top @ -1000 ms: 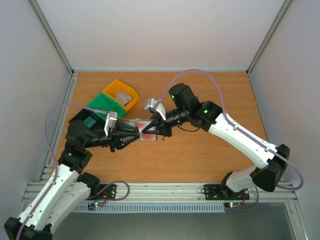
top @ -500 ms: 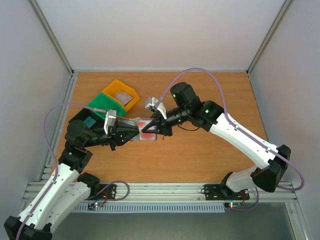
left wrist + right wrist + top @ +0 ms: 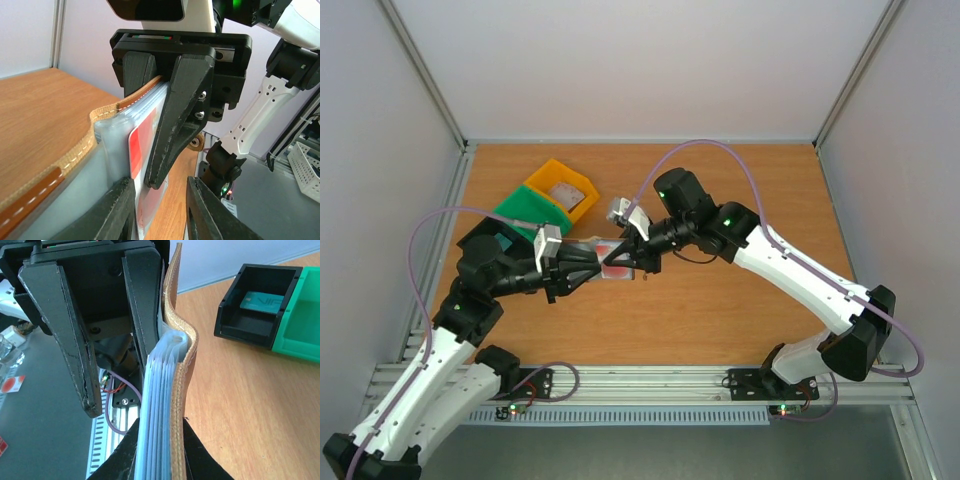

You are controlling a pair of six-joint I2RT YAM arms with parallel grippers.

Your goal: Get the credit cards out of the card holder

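The card holder (image 3: pixel 603 256) hangs above the table between both arms, brown leather (image 3: pixel 179 365) outside, pale blue sleeves (image 3: pixel 111 137) inside. My right gripper (image 3: pixel 160 440) is shut on it, clamping the leather and the stack of sleeves; its black fingers (image 3: pixel 172 125) show from the front in the left wrist view. A red credit card (image 3: pixel 142 137) pokes out of the sleeves. My left gripper (image 3: pixel 160 200) faces the holder's open edge with its jaws apart. One finger lies against the sleeve beside the card and the other stands clear of it. From above, the left gripper (image 3: pixel 582 264) meets the right gripper (image 3: pixel 625 256).
A green bin (image 3: pixel 528 212) and a yellow bin (image 3: pixel 563 190) sit at the back left of the wooden table (image 3: pixel 740 310). A black bin (image 3: pixel 257 305) with a teal card in it stands beside the green bin (image 3: pixel 300 320). Metal rails line the near edge.
My left gripper has edged slightly right, towards the holder, and its jaws narrowed a little. The right gripper has kept its grip on the holder, almost still.
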